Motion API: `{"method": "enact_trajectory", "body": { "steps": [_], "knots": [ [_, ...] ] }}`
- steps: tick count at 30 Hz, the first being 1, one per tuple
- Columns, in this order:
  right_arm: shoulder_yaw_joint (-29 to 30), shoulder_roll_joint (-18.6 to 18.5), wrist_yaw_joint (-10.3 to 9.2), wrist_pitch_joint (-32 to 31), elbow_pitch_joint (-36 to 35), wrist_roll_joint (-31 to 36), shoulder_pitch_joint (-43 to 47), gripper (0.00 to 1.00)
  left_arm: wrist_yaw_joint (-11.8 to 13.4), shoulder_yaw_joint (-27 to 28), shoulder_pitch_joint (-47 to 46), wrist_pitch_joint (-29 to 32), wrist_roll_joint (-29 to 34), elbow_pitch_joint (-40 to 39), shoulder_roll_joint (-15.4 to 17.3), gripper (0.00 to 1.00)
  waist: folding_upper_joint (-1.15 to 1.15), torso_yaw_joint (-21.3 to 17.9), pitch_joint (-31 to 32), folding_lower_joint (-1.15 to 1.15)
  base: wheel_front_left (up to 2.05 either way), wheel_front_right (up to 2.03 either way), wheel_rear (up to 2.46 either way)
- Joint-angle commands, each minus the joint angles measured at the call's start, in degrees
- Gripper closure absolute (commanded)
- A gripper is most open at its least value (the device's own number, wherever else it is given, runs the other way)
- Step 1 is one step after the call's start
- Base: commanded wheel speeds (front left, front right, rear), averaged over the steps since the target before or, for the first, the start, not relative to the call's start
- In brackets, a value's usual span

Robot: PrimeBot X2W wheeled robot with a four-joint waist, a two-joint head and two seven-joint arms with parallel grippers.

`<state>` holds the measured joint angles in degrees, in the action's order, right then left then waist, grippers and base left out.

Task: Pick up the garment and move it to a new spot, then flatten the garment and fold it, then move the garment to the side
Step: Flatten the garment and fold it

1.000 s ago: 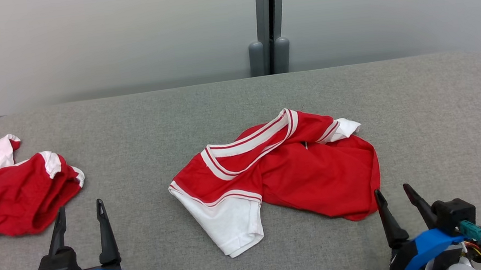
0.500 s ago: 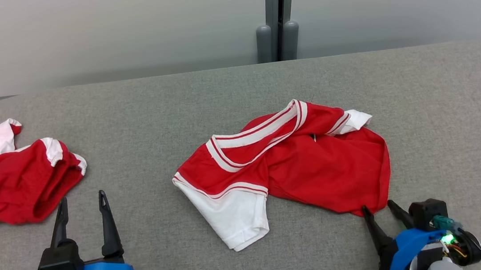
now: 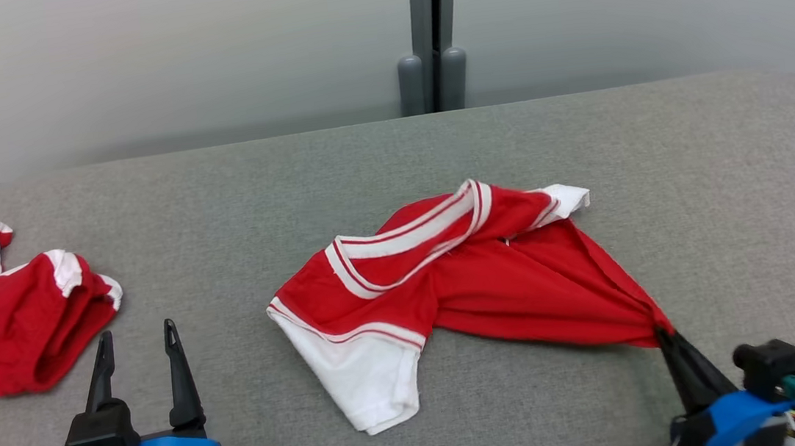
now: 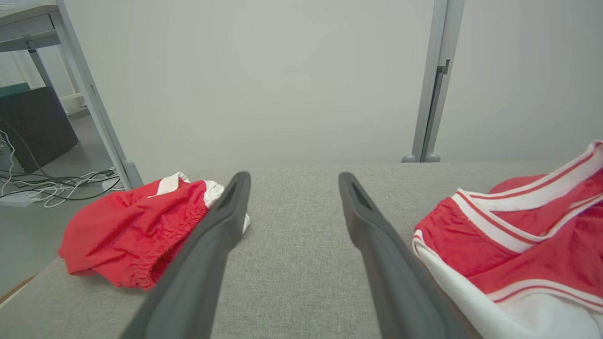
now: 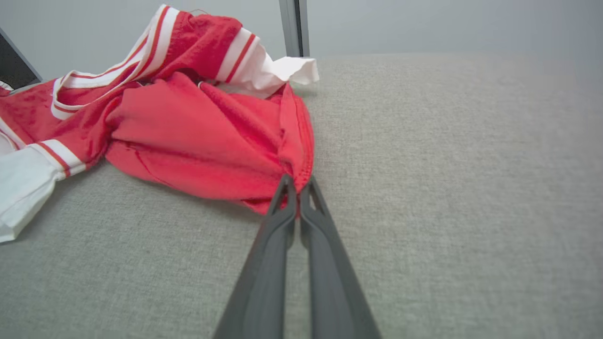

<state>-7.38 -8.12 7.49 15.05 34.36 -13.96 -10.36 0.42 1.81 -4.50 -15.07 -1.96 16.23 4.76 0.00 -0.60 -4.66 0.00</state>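
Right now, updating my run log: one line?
stage: pickup | right end effector: shut on shirt | left end effector: open, empty

Red shorts point(image 3: 10, 337) lie crumpled at left; grey table point(image 3: 217, 197) beneath.

— What colour is the garment point(image 3: 507, 285)?
— Red, with a white sleeve and white trim carrying thin red stripes.
— And the other garment point(image 3: 3, 338)?
— Red too, with plain white bands.
— The table point(image 3: 217, 197)?
— Grey, a fine speckled weave. The wall point(image 3: 129, 59) is pale grey, unpatterned.
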Motion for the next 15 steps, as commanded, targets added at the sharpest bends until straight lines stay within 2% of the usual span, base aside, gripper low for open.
{"method": "enact_trajectory", "body": {
  "steps": [1,5,12,14,15],
  "knots": [
    [0.84,-1.3,0.01,0.17,-3.02,-1.09,2.81,1.0,-0.15,0.3,-0.05,-0.15,0.0,-0.25,-0.16,0.0,0.0,-0.66,0.0,0.0,0.0,0.0,0.0],
    [2.28,-3.79,0.01,-0.66,-9.2,-1.5,8.13,1.0,-0.21,0.28,-0.42,-0.15,0.18,-0.4,-0.29,0.0,0.0,-1.7,-0.39,0.0,0.0,0.0,0.0],
    [5.31,-4.95,0.01,-5.92,-17.25,-4.79,15.49,1.0,-0.48,0.46,-1.1,-0.15,0.35,-0.24,-0.22,0.0,0.0,-2.58,-0.84,0.0,0.0,0.0,0.0],
    [5.11,-5.0,0.01,-6.23,-18.87,-5.05,15.8,0.0,-0.49,0.48,-1.27,-0.15,0.37,-0.14,-0.26,0.0,0.0,-2.68,-0.91,0.0,0.0,0.0,0.0],
    [4.88,-4.8,0.01,-6.01,-19.71,-5.12,15.72,0.0,-0.49,0.45,-1.37,-0.15,0.4,-0.1,-0.3,0.0,0.0,-2.69,-0.93,0.0,0.0,0.0,0.0]
  ]
}}
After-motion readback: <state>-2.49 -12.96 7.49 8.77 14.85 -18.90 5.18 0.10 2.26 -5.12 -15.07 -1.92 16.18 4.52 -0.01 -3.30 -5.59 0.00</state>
